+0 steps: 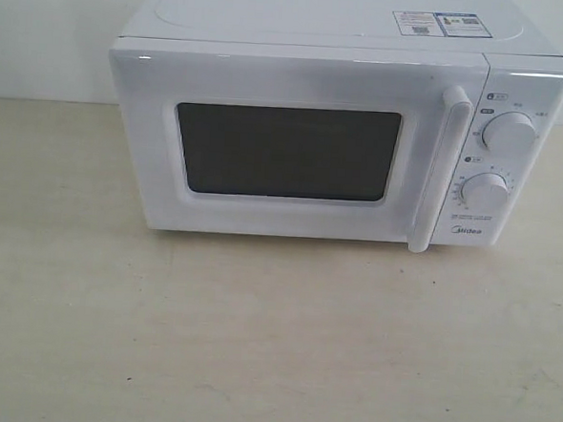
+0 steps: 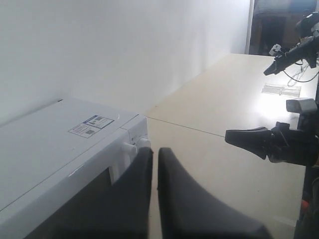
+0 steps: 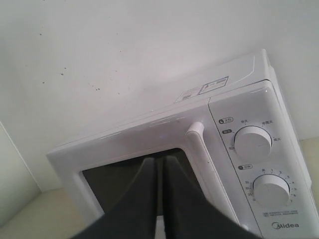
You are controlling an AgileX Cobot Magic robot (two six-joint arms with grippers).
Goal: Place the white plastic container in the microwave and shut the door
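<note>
Glossy white boxy microwave (image 1: 309, 79), 2 round knobs (image 1: 509, 132)

pale beige table (image 1: 273, 344), matte, faint mottled grain. microwave (image 1: 306, 126) sits flat on it toward the back, close to the white wall, door side facing the exterior camera. left wrist view: a thin seam (image 2: 189, 128) crosses the top, and a small clear plastic piece (image 2: 281, 90) lies flat, well apart from the microwave.
</note>
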